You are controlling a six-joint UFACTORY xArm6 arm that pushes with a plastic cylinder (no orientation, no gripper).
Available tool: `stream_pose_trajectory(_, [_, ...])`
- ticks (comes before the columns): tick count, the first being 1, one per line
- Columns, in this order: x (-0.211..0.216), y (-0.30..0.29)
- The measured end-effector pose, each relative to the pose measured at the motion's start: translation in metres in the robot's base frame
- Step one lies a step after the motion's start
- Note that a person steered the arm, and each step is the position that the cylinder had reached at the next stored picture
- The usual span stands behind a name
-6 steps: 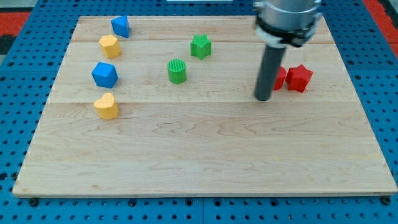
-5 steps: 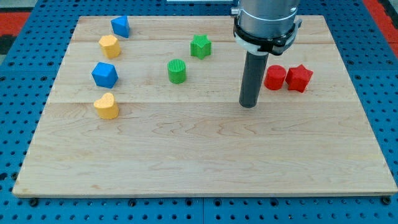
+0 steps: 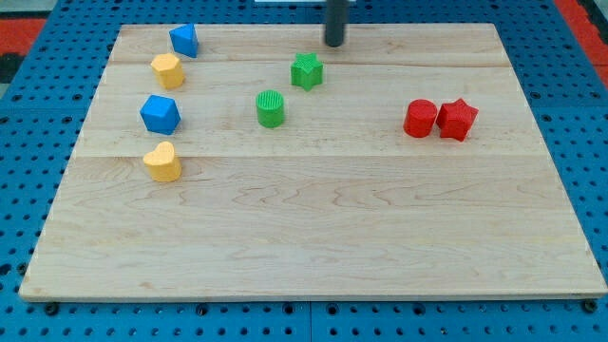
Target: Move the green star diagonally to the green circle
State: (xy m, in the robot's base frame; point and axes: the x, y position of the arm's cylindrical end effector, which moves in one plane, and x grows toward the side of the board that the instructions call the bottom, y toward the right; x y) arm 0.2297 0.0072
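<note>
The green star (image 3: 306, 71) sits on the wooden board (image 3: 313, 237) near the top middle. The green circle (image 3: 271, 108) stands just below and to the left of the star, a small gap apart. My tip (image 3: 334, 44) is near the board's top edge, up and to the right of the green star, not touching it. Only the rod's lower part shows; the rest is cut off by the view's top.
A red circle (image 3: 420, 119) and a red star (image 3: 457, 119) touch at the right. At the left stand a blue block (image 3: 184, 40), a yellow hexagon (image 3: 167, 70), a blue block (image 3: 160, 114) and a yellow heart (image 3: 162, 161).
My tip has moved from the board's middle right, beside the red circle, up and left to the top edge above the green star. No block has moved.
</note>
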Motion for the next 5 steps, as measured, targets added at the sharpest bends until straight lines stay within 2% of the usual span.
stream_pose_trajectory(1, [0.044,-0.016])
stream_pose_trajectory(2, [0.066,-0.016])
stream_pose_trajectory(3, [0.117,0.023])
stream_pose_trajectory(4, [0.192,0.041])
stream_pose_trajectory(5, [0.167,0.036])
